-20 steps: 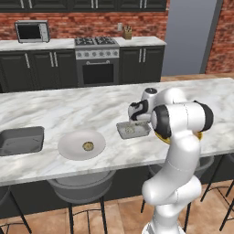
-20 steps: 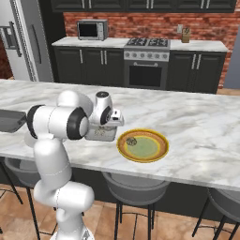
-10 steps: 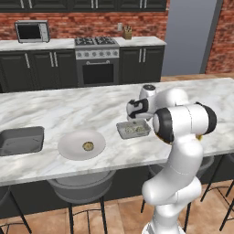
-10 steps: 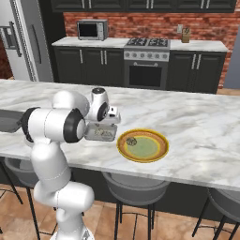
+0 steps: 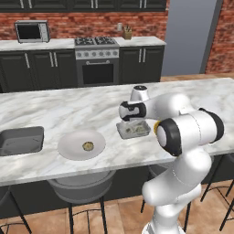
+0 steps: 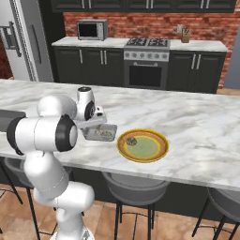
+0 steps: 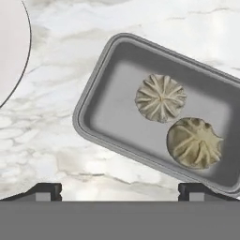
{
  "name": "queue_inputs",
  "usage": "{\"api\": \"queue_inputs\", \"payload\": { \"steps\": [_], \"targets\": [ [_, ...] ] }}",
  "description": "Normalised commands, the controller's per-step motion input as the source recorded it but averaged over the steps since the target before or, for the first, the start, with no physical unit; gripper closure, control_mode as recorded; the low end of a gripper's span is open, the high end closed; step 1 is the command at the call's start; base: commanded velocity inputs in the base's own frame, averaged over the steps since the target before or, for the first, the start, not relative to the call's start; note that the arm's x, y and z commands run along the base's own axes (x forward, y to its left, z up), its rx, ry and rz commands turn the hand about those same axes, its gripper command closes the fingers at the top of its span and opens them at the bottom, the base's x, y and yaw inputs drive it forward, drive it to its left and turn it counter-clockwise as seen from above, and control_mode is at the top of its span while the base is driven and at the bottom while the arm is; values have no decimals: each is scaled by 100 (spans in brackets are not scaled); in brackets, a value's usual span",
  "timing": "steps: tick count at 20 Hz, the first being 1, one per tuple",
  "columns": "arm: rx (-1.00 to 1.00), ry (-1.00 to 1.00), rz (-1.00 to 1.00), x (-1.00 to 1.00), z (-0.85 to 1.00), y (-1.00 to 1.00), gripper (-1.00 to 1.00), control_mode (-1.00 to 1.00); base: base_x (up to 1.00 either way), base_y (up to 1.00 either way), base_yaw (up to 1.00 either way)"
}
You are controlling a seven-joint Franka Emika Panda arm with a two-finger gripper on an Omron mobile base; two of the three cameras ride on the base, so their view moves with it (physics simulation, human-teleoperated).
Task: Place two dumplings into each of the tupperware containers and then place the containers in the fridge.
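The hand [image 7: 120, 190] hangs over the marble surface [image 7: 140, 18] with its fingers spread wide and nothing between them; in the hand view the two dark tips stand far apart at the bottom edge, straddling the near rim of a grey tupperware container [image 7: 101, 124] without touching it. That stance fits a hand with no load, looking down at what is in the tray: two pleated dumplings [image 7: 161, 97] lie side by side in the container's right half, close together or just touching, so this tray looks to have its share. From the left base view the container [image 5: 133, 129] sits flat on the surface directly beneath the hand [image 5: 128, 119], around the middle of the surface's depth, probably to keep it in easy reach. Further out to the left is a round white plate [image 5: 68, 148] carrying one more dumpling [image 5: 87, 146], and beyond it a second grey container [image 5: 20, 139] whose contents I cannot make out. On the other side, just beside the filled tray, a yellow-rimmed plate [image 6: 159, 152] holds another dumpling [image 6: 131, 141]. These two are presumably meant for the second container. The fridge [image 6: 21, 40] stands well apart, across the kitchen with its door shut, so neither tray has gone in.
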Motion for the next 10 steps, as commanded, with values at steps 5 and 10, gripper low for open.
{"api": "queue_inputs", "payload": {
  "steps": [5,10],
  "targets": [
    [-9,9,37,15,-7,11,-100,-100,0,0,0],
    [0,3,17,3,-46,19,-100,-100,0,0,0]
  ]
}}
